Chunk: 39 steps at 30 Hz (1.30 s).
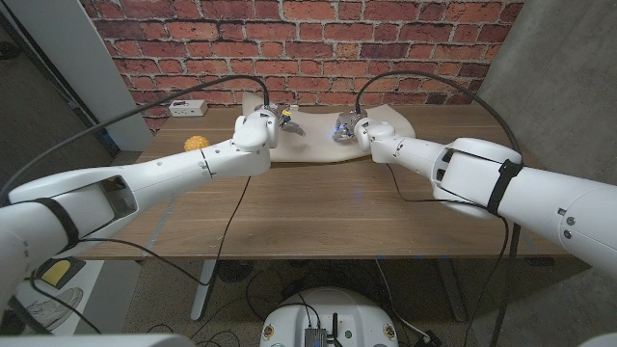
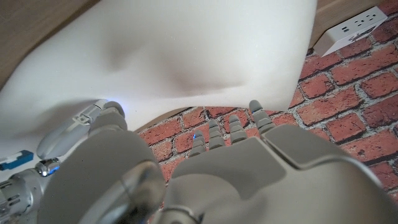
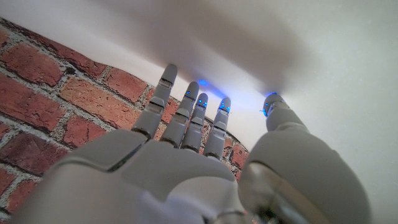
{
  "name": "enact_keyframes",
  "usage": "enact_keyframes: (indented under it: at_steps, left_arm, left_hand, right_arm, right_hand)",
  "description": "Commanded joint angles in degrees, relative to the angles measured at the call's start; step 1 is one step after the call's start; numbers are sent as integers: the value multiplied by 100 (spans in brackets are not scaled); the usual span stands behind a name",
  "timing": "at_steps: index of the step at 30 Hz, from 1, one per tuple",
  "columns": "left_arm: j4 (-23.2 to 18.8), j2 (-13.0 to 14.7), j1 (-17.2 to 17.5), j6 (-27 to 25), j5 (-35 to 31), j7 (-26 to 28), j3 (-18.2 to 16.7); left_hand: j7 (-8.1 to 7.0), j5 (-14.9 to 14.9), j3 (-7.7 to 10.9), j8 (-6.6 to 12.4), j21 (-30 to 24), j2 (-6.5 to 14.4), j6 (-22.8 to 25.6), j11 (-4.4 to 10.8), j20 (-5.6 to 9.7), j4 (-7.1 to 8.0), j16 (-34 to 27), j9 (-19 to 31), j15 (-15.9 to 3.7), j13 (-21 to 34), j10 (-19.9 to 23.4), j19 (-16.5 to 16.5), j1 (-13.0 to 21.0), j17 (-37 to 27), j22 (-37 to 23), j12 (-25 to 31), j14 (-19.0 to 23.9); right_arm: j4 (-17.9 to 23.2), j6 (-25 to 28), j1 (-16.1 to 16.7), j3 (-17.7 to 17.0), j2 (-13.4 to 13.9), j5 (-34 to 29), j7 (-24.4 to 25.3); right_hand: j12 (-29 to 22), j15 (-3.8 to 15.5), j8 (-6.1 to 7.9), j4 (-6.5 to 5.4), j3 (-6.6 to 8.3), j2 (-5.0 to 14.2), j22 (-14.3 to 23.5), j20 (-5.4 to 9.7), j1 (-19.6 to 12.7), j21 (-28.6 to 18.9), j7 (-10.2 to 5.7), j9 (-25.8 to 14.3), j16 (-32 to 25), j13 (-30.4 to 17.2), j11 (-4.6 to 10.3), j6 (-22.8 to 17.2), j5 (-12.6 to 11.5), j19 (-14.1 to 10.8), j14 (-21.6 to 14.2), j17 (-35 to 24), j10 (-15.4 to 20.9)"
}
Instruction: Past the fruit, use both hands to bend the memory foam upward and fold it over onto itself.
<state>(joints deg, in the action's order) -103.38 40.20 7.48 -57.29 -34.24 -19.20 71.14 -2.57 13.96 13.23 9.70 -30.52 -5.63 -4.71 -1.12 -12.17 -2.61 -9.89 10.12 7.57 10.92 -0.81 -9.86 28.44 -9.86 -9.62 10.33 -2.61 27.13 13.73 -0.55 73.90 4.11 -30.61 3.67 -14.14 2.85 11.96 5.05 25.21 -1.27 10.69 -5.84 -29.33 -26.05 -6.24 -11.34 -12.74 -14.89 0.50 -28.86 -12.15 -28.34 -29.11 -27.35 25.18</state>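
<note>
Foam (image 1: 318, 145) lies at the far side of the tabletop (image 1: 318, 207), close to the brick wall (image 1: 308, 43), with an orange fruit (image 1: 198, 144) off to its left. The left hand (image 1: 273, 123) is open and the right hand (image 1: 345, 127) part open at the foam's far edge, fingers (image 3: 186, 115) behind it and thumb in front.

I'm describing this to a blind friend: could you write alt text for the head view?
Two white robot arms reach across a wooden table to a pale memory foam sheet by a brick wall, the left hand and right hand at its far edge. An orange fruit sits to the left.
</note>
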Motion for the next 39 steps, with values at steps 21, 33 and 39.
enact_keyframes:
  at_steps: [21, 33, 39]
  left_arm:
    - [414, -290, 90, 1021, -3129, -3649, 422]
    - [1119, -698, 761, 1287, -4688, -3778, -122]
    - [1424, -887, 1109, 1357, -5052, -3494, -471]
  left_hand:
    - [499, 301, -84, 19, 1078, 221, -1898, -501, -16, -331, 12, 24, 443, -2, -2095, -779, 516, -29, -58, -9, -1551]
    - [662, 314, -144, 7, 1525, 464, -3182, -719, -21, -314, 9, 32, 473, 21, -3148, -1091, 629, -40, -86, -11, -2324]
    - [721, 300, -183, -12, 1629, 524, -3520, -852, -22, -288, -3, 42, 478, 29, -3494, -1169, 616, -43, -99, -7, -2529]
  right_arm:
    - [-241, -144, -370, 1062, -4, 1280, -385]
    - [-241, -157, -360, 1054, 16, 1299, -397]
    - [-241, -184, -371, 1055, 30, 1331, -403]
  right_hand:
    - [69, 357, -23, -1, -95, 85, 15, -24, 49, 28, 48, -21, -37, 17, -8, 35, -45, -19, 25, 34, 28]
    - [82, 368, -25, 12, -119, 104, 15, -23, 48, 37, 48, -20, -42, 27, 5, 32, -52, -21, 17, 62, 37]
    - [87, 365, -25, 17, -131, 111, 15, -20, 49, 42, 49, -20, -42, 31, 0, 30, -54, -18, 23, 73, 42]
